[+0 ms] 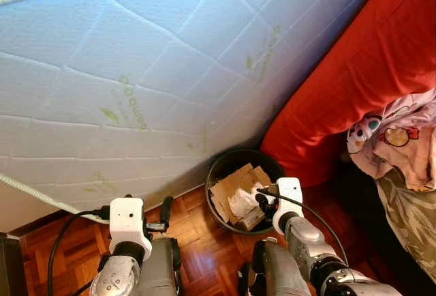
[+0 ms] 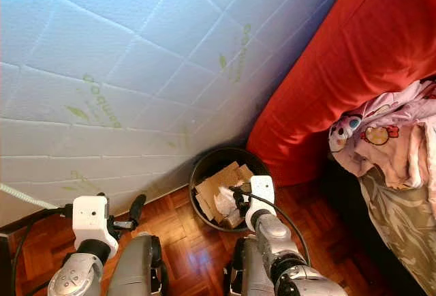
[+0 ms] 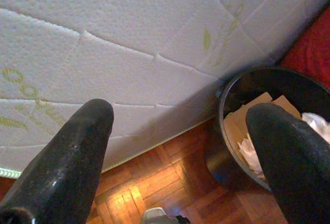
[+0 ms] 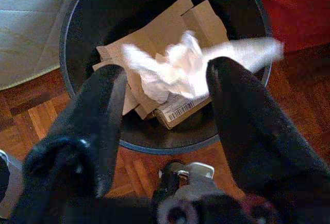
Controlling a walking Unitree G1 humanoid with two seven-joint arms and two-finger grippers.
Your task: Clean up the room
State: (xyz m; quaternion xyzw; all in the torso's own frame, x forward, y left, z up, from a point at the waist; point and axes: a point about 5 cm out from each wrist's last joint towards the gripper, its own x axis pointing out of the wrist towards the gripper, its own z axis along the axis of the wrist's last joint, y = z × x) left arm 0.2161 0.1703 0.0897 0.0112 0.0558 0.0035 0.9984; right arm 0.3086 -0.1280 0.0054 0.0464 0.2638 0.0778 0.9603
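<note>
A black round trash bin (image 1: 212, 172) stands on the parquet where the mattress meets the red bed. Inside lie flattened cardboard pieces (image 1: 235, 181) and a crumpled white paper (image 1: 242, 202). My right gripper (image 1: 263, 202) hovers over the bin's near rim (image 4: 154, 146), fingers spread open. The white paper (image 4: 175, 72) shows between them, blurred at one end, above the cardboard (image 4: 170, 25); no finger presses on it. My left gripper (image 3: 180, 131) is open and empty, held low to the left of the bin (image 3: 223, 105) and pointing at the mattress.
A white quilted mattress (image 1: 136, 71) leans on edge across the back and left. A red-covered bed (image 1: 354, 84) rises on the right, with patterned pink clothing (image 1: 395, 139) and olive fabric (image 1: 409, 221) on it. Wooden parquet floor (image 1: 204, 248) lies below my arms.
</note>
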